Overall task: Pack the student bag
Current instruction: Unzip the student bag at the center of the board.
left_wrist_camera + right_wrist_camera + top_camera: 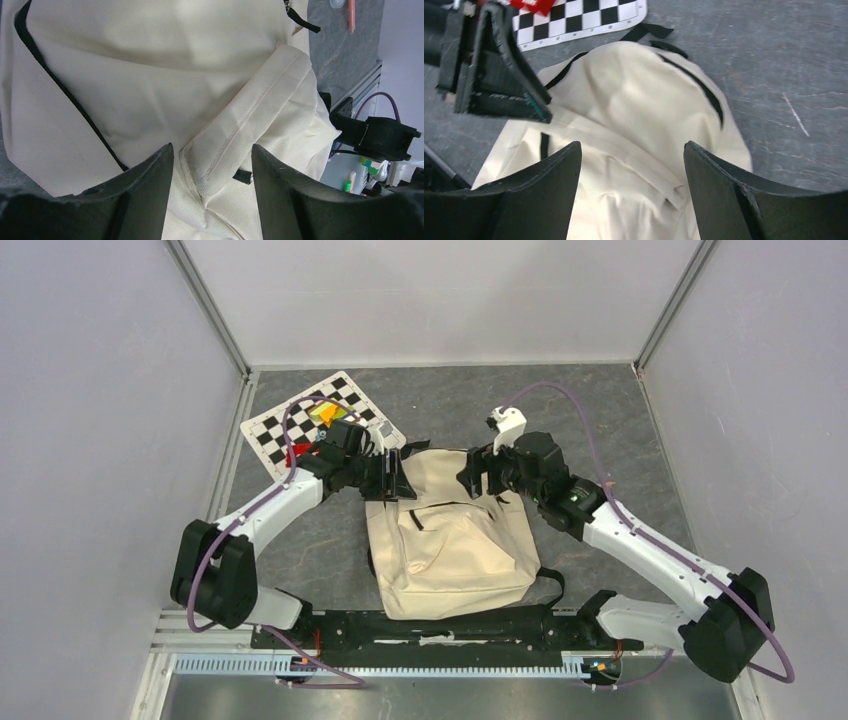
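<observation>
Student bag (450, 540): soft, creased cream canvas

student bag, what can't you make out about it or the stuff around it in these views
Inside of the student bag: shown in no view, cream fabric covers it.
Its far end, top external: under the left fingers and right fingers, so zipped or open is unclear.
Coloured things on the checkerboard, top external: too small, partly behind the left arm.
Red thing, right wrist: cut off by the top edge.
</observation>
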Robot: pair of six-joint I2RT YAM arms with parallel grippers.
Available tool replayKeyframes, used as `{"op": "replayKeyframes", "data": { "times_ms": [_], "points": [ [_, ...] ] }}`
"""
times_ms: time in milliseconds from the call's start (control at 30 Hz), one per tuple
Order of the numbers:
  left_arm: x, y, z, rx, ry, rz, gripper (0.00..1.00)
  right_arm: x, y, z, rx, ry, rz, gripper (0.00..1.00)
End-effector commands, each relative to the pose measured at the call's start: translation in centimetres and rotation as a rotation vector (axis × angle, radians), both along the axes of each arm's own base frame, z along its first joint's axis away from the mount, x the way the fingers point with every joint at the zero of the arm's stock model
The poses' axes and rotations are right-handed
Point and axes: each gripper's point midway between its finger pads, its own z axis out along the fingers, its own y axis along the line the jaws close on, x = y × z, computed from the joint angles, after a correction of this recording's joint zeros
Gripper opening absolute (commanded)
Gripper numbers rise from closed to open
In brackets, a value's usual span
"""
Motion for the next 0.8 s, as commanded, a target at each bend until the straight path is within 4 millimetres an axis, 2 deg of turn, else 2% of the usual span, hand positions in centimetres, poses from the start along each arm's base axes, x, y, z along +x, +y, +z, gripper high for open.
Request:
{"op": "replayKeyframes", "data": {
  "times_ms": [0,200,433,600,767],
  "points": [
    [0.4,0.4,1.4,-0.013,-0.104,-0.030,0.63,-1.5,2.3,1.3,0.024,-0.034,0.038,0.79],
    [0.0,1.2,0.2,0.004,-0.083,-0.013,0.49,-3.1,6.0,0.3,-0.036,-0.038,0.091,0.78],
    [-0.3,0.9,-0.5,-0.026,-0.059,-0.028,0.47,-4.4,9.6,-1.2,-0.122,-0.051,0.136,0.74],
    [-0.4,0.4,-0.7,-0.061,-0.049,-0.037,0.31,-4.9,12.0,-2.8,-0.191,-0.058,0.157,0.70],
    [-0.5,0.2,-0.6,-0.080,-0.046,-0.043,0.13,-5.0,13.4,-5.4,-0.293,-0.061,0.154,0.66]
  ]
}}
